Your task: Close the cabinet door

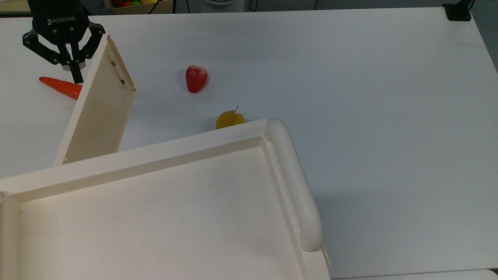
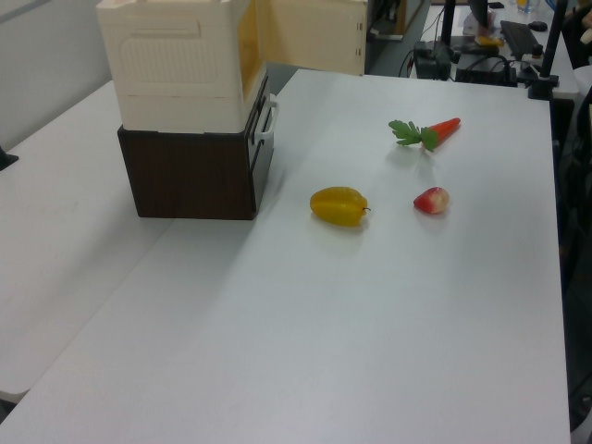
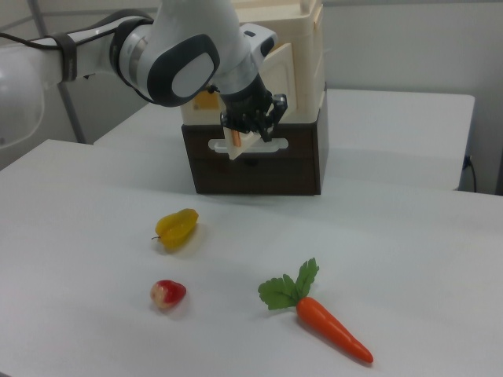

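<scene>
1. The gripper point(image 1: 72, 66) hangs with its fingers drawn close together, nothing between them. It sits just beside the outer face of the cabinet door point(image 1: 100, 105), near the door's free edge; I cannot tell if it touches.
2. The cabinet door stands swung wide open from the cabinet point(image 1: 163, 202), hinged at the end farthest from the gripper. It looks like a thin, stiff, light plastic panel, probably slick, so I judge a flat push better than a pinch.
3. The best place to press seems to be the outer face near the free edge, right by the fingertips, where leverage is greatest.
4. The carrot point(image 1: 60, 87) lies on the table off to the side of the gripper, partly behind the door.
5. Farther off, beyond the door's inner face, lie the red fruit point(image 1: 195, 78) and then the yellow fruit point(image 1: 229, 119), clear of the swing as far as I can judge.
</scene>
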